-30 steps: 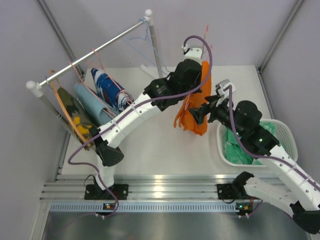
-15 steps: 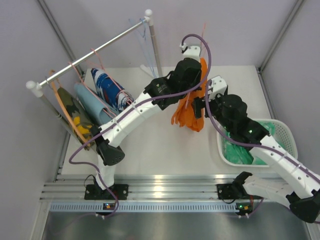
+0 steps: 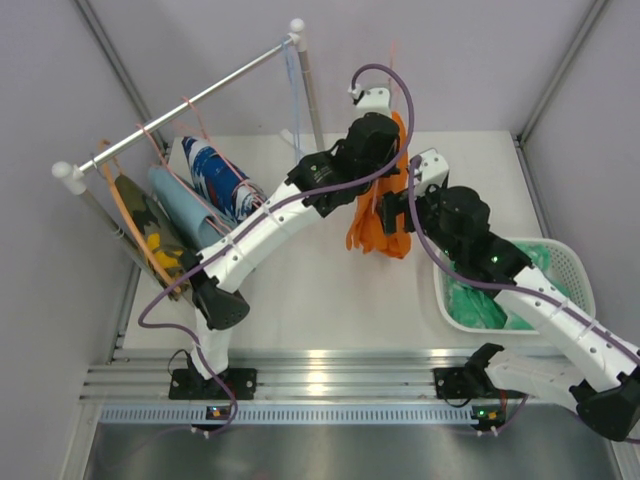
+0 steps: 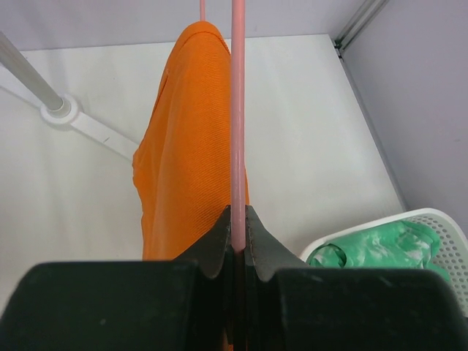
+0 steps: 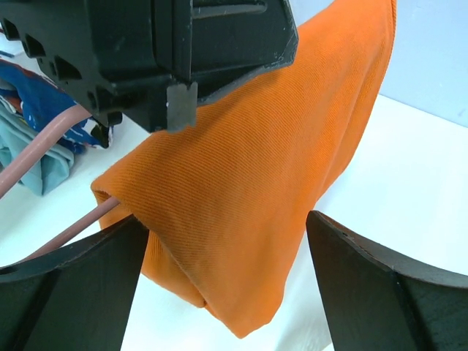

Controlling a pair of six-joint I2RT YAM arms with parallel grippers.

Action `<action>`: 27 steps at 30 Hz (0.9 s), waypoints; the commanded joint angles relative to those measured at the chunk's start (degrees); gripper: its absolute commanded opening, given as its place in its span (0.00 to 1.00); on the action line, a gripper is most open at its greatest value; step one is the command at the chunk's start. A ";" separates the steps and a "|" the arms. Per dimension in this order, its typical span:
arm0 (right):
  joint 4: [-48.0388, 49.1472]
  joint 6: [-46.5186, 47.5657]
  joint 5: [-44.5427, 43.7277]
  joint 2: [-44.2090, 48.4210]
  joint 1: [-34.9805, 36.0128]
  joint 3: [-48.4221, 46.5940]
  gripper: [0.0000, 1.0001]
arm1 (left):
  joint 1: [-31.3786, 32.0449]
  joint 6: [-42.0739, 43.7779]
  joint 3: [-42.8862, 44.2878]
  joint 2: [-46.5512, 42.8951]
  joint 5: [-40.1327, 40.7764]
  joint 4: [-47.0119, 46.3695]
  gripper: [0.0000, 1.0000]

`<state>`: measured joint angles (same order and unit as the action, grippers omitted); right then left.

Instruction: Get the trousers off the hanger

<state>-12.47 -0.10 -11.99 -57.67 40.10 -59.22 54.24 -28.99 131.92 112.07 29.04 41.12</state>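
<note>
Bright orange trousers hang folded over a thin pink hanger above the middle of the table. My left gripper is shut on the hanger's rod and holds it up. My right gripper is open, one finger on each side of the lower part of the orange trousers, not pressing the cloth. The hanger's rod pokes out of the fold at the left. Mint green trousers lie in the basket. Blue-and-white trousers, light blue trousers and camouflage trousers hang on the rail.
A white basket stands at the right of the table, below the right arm. A metal rail on two posts runs diagonally across the back left. Grey walls enclose the table on three sides.
My right gripper has shifted slightly at the orange trousers, and now straddles them. The left gripper has shifted the hanger slightly and stays shut on it.
</note>
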 commanded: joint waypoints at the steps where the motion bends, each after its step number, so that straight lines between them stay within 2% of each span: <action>1: 2.53 -0.43 0.22 -0.60 0.95 0.07 0.89 | -0.80 -1.85 3.00 -2.38 2.25 -12.21 0.00; 6: 5.61 2.29 -1.55 -1.92 0.95 2.35 0.88 | -1.15 -3.09 1.51 -3.26 1.55 -13.26 0.00; 9: 7.11 2.12 -2.51 -3.67 0.86 2.62 0.82 | -1.41 -3.96 -1.30 -4.75 1.38 -14.14 0.00; 13: 8.07 2.38 -8.82 -5.26 0.86 3.23 0.78 | -1.94 -5.11 -2.28 -5.55 0.32 -13.35 0.00; 17: 9.92 5.01 -12.88 -4.82 0.95 4.37 0.59 | -2.21 -5.72 -2.89 -5.90 -0.03 -13.26 0.00; 23: 10.54 7.22 -13.59 -4.64 0.86 4.64 0.49 | -3.26 -7.04 -3.86 -6.69 -1.96 -13.61 0.00; 24: 10.45 6.87 -13.41 -4.91 0.86 4.55 0.49 | -3.35 -7.04 -3.86 -6.78 -2.05 -13.70 0.00; 27: 10.97 5.64 -9.38 -4.82 0.86 4.55 0.64 | -3.61 -7.39 -4.12 -6.69 -2.14 -13.61 0.00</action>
<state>-5.37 5.39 -22.65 -62.92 40.40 -54.70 51.33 -35.73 126.37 111.92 25.85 38.39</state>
